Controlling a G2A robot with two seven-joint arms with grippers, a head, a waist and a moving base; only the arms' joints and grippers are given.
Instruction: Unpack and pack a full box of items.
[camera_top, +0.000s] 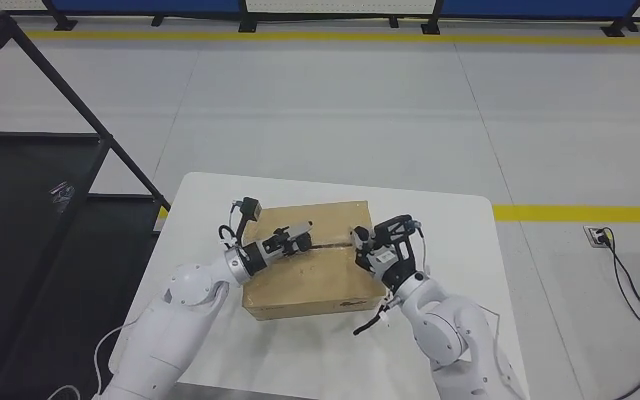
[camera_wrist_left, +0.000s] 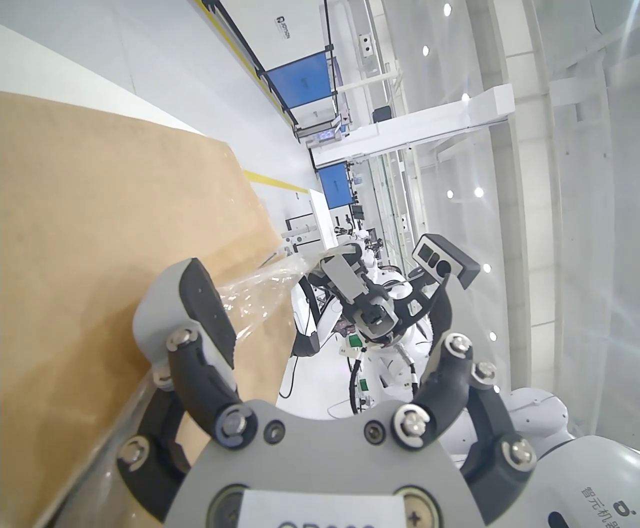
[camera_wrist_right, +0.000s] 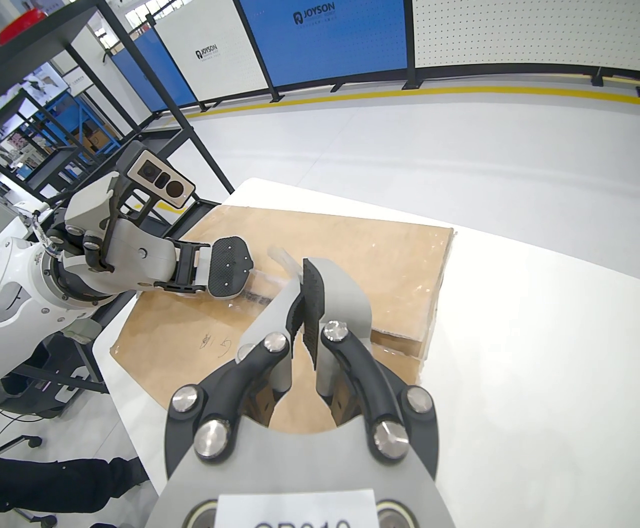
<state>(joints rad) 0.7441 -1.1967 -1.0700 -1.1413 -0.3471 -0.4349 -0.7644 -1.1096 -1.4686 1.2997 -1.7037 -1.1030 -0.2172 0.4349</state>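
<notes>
Left gripper: released, fingers spread, over the box top, just left of frame centre.
Box: closed, flat on the white table, lower centre.
Tape: clear strip, lifted off the box seam.
Right gripper: clenched on the tape end, right of centre.

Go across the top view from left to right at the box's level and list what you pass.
Black metal rack → left gripper, open → right gripper, shut on the clear tape → yellow floor line → power socket.
</notes>
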